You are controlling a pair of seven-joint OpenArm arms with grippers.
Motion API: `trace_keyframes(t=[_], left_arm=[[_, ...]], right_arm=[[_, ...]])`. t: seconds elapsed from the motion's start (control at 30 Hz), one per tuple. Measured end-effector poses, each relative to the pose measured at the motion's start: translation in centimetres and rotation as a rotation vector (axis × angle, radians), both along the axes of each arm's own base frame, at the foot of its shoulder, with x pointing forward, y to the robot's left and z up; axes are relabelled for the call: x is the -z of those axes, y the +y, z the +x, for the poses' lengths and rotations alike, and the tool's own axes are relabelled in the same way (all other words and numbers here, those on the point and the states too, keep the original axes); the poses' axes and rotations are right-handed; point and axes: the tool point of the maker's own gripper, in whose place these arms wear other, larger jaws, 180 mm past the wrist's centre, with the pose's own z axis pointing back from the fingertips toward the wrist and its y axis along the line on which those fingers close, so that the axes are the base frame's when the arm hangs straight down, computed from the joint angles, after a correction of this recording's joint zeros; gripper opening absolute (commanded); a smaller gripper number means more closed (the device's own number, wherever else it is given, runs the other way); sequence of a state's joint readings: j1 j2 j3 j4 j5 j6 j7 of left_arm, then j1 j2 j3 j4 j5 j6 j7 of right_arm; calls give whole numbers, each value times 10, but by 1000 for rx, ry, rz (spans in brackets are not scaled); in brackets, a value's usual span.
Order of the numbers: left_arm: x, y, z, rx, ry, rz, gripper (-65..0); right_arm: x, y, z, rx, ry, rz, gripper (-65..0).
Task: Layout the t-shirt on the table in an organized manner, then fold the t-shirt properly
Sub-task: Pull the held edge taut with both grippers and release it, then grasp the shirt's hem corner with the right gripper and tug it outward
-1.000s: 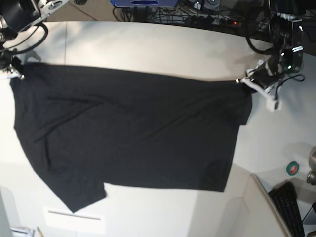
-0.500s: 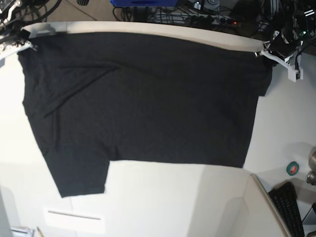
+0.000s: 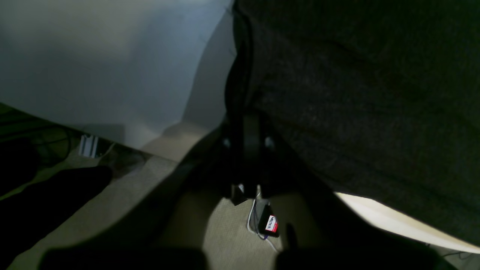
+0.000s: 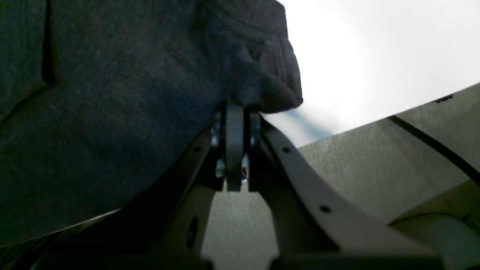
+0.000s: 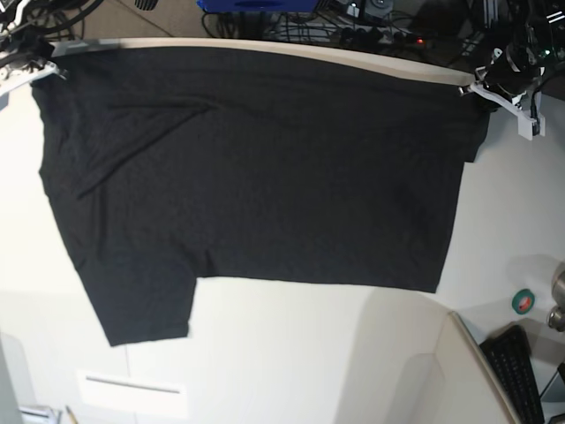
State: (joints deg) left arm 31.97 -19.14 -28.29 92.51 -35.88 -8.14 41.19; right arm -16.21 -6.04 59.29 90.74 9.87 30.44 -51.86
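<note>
Currently the t-shirt [image 5: 256, 168] is stretched wide across the far half of the table [image 5: 512, 238], plain black side showing. The left gripper [image 5: 472, 91] is clamped on one top corner at the table's far edge. The right gripper [image 5: 40, 67] pinches the opposite corner, fabric bunched above its closed fingers [image 4: 234, 123]. One sleeve hangs toward the near side.

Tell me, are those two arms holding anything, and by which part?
Yes. Both hold the t-shirt: the left end effector and the right end effector each pinch one corner of its far edge.
</note>
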Motion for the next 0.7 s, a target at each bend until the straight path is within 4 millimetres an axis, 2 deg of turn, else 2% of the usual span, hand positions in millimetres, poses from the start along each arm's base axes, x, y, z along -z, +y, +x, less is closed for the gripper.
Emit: trace_keyframes(t=[0.07,0.1,0.17,0.23,0.37,0.43,0.5,0.57,0.63,0.7], left_arm=[[0,1,-2,-1,2,4,-650],[0,1,-4,-1,7,3,-650],[2,2,-9,-1,19,4,-650],[3,2,-12,-1,25,8,-479],[1,6,-11,-11,19,13,-158],[-5,17,-11,-43,3,25,-64],[-14,34,-10,-80,-15,59,-23],[-21,45,-8,-105,-33,78,-25],[-31,56,3,-138,-75,92,-25],[-43,67,11,-169,-129,100,-31]], right_arm=[[0,0,0,0,1,0,-650],[0,0,-2,0,4,0,-617],[1,0,-5,0,7,-1,-456],[1,-2,-9,11,16,-6,-338],[-7,-16,-18,53,15,-40,-324],[-16,-22,-15,47,5,-74,-324],[-27,-27,-5,41,-34,-104,-324],[-35,-30,10,27,-61,-125,-323],[-45,-35,35,26,-111,-138,-318],[-59,-47,72,-19,-170,-168,-317]])
